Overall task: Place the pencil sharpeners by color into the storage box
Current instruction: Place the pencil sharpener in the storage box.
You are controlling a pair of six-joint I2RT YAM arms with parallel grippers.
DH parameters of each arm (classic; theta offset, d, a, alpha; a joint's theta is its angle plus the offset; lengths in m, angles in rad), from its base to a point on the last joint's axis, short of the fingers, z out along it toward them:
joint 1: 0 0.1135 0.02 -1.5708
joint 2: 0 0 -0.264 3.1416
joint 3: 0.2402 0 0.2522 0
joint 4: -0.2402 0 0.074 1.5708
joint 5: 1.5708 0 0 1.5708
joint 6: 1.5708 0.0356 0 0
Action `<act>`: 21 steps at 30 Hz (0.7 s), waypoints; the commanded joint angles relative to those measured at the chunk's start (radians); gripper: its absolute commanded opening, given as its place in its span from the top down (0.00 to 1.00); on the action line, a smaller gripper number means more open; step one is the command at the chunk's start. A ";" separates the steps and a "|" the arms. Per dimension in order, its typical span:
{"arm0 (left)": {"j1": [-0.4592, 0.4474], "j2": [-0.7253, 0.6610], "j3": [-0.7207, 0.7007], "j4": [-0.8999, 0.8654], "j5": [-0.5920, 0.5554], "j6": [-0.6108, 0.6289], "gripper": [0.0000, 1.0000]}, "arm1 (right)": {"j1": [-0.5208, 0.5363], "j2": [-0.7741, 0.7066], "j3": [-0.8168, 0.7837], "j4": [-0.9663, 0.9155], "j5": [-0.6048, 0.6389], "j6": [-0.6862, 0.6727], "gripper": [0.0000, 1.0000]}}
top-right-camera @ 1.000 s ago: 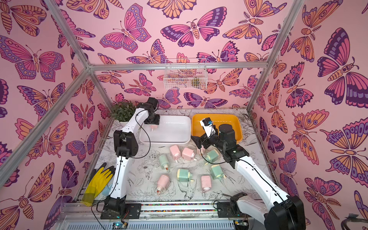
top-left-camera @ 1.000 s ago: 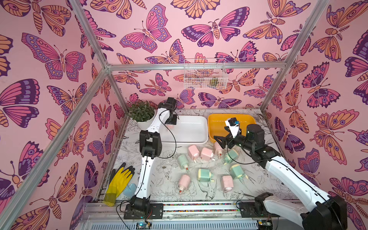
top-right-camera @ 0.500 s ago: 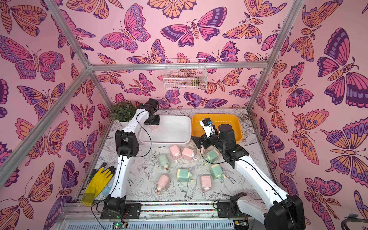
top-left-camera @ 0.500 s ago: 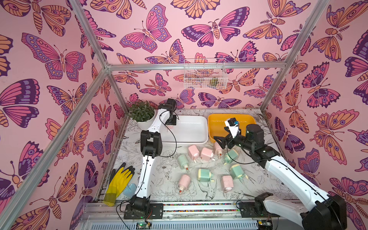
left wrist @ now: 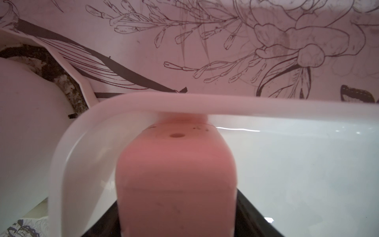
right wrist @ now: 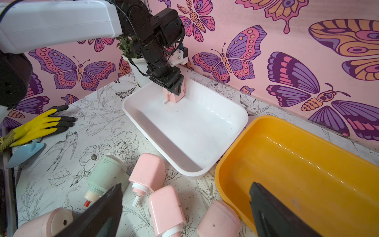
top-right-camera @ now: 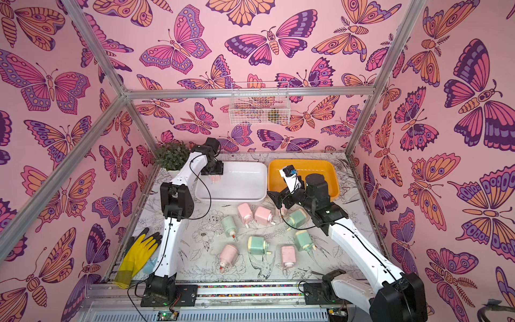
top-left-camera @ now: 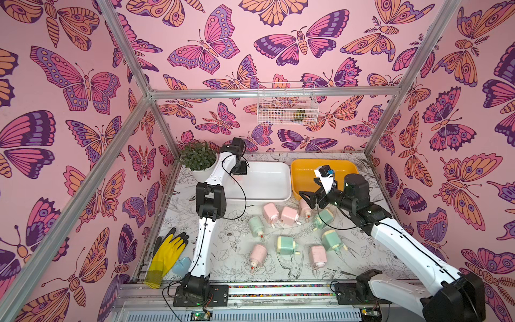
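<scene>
In a top view, the white tray (top-left-camera: 262,199) and yellow tray (top-left-camera: 320,162) at centre offer bare room; scattered sharpeners (top-left-camera: 287,244) crowd the bench (top-left-camera: 228,251) below them.

Pale pink sharpener (right wrist: 173,98), cream end down, is in a corner of the white storage box (right wrist: 184,133); five pink sharpeners (top-left-camera: 270,213) and four mint-green sharpeners (top-left-camera: 287,245) lie scattered before it.
</scene>
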 commanded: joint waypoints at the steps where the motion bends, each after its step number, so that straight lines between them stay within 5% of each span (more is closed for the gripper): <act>1: 0.007 0.002 0.010 -0.005 0.012 0.000 0.29 | 0.006 -0.002 0.022 -0.006 0.001 -0.003 0.01; 21: 0.004 -0.065 -0.018 -0.003 -0.082 0.027 0.21 | 0.006 -0.005 0.020 0.016 -0.003 -0.007 0.01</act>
